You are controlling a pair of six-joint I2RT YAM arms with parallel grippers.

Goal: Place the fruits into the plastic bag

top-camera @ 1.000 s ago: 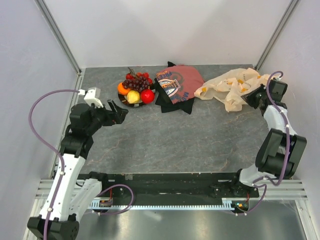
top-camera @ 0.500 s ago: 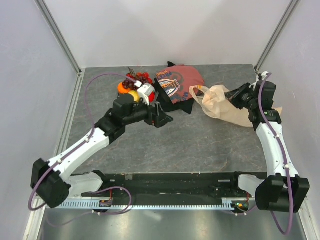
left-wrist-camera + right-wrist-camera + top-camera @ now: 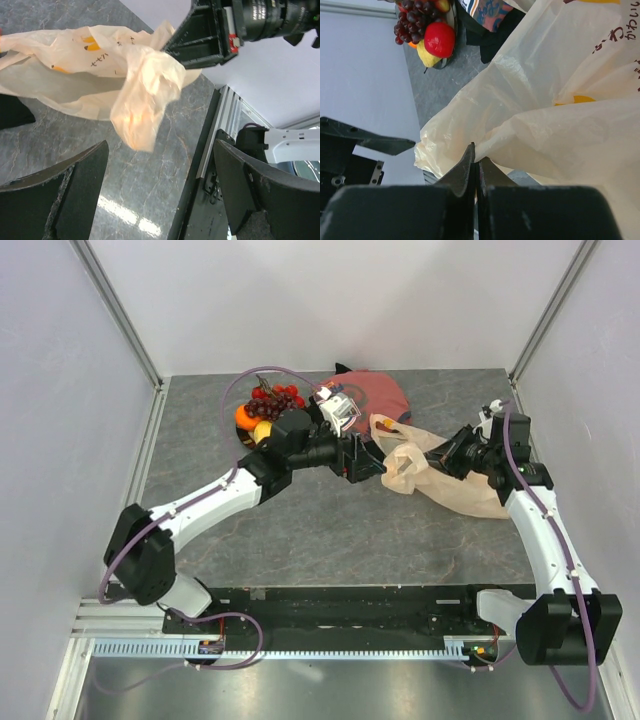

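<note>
The plastic bag [image 3: 462, 483] lies crumpled at the right, its handle loops [image 3: 399, 454] lifted towards the middle. My right gripper [image 3: 452, 453] is shut on a fold of the bag [image 3: 545, 95], holding it up. My left gripper [image 3: 378, 466] is open and empty just left of the loops; a bunched part of the bag [image 3: 142, 95] hangs ahead of its fingers [image 3: 80, 185]. The fruits sit on the dark plate at the back left: grapes [image 3: 272, 404], orange [image 3: 243, 417], pear [image 3: 262, 431], berries [image 3: 262, 392]. The red apple [image 3: 440, 39] shows in the right wrist view.
A red-and-black printed cloth [image 3: 368, 392] lies at the back between the plate and the bag, partly under my left arm. The left arm stretches across in front of the plate [image 3: 451, 20]. Enclosure walls and metal rails [image 3: 155, 425] bound the table.
My left arm has swung from the left side across to the bag's handles. My right gripper has pulled the bag leftward and lifted its loops towards the middle.
</note>
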